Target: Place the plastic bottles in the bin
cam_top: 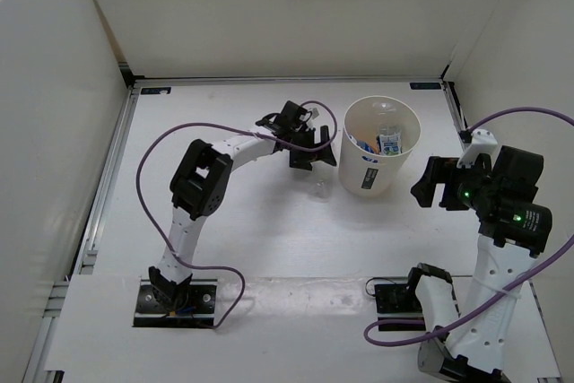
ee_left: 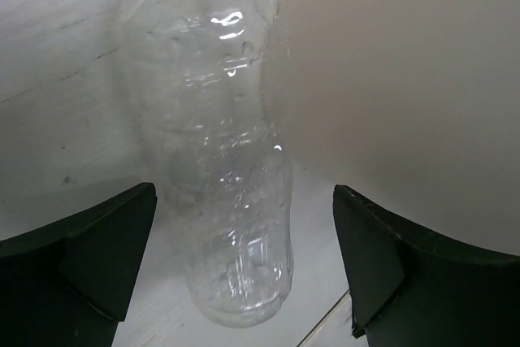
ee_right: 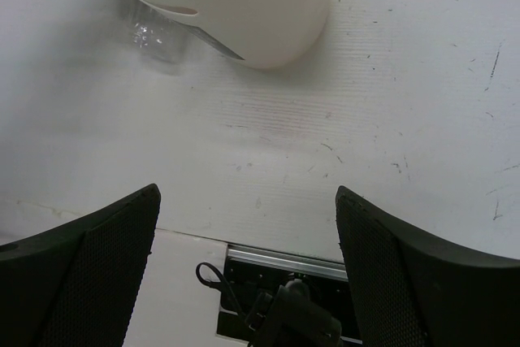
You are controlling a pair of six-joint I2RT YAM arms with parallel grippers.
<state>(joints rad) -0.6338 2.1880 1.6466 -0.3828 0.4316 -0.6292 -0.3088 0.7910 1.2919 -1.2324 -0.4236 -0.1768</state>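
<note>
One plain bottle (ee_left: 231, 176) is on the table (ee_left: 57, 79) just beside the bin (ee_left: 406, 79), between the left fingers (ee_left: 89, 258), which are spread wide and clear of it. Inside the bin lie blue-labelled bottles (cam_top: 390, 143). The right fingers (ee_right: 89, 266), also spread with nothing between them, hang over the table near the bin's other side.

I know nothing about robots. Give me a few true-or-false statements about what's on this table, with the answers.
1. The plain clear bottle is already in the bin. False: it is on the table beside the bin, in front of the left gripper.
2. A blue label shows inside the bin. True.
3. The right gripper holds a bottle. False: it is open and empty.
4. The left gripper's fingers are apart. True.
5. The bin has tipped over. False: it stands upright.
</note>
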